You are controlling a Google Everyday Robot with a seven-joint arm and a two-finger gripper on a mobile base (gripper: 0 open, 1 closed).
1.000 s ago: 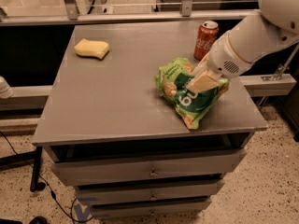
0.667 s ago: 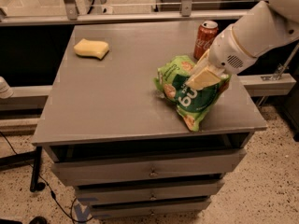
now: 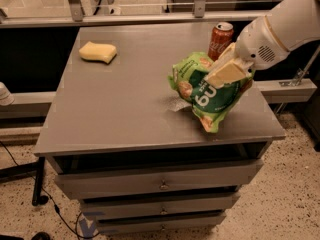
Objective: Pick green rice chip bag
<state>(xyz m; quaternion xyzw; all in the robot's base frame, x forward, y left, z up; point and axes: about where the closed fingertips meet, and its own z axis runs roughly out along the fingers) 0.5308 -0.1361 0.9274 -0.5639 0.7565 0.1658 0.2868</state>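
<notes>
The green rice chip bag (image 3: 212,99) is bright green with white lettering and hangs crumpled at the right side of the grey table (image 3: 125,99). My gripper (image 3: 224,74), with beige fingers, is shut on the bag's upper part and holds it tilted. Most of the bag is raised just off the table top; its lower corner is near the table's front right edge. The white arm reaches in from the upper right.
A red cola can (image 3: 220,38) stands upright just behind the bag and gripper. A yellow sponge (image 3: 98,52) lies at the table's back left. Drawers (image 3: 160,184) sit below the table top. A rail runs along the back.
The arm has moved up and slightly right, and the bag has come up with it, lifting off the table.
</notes>
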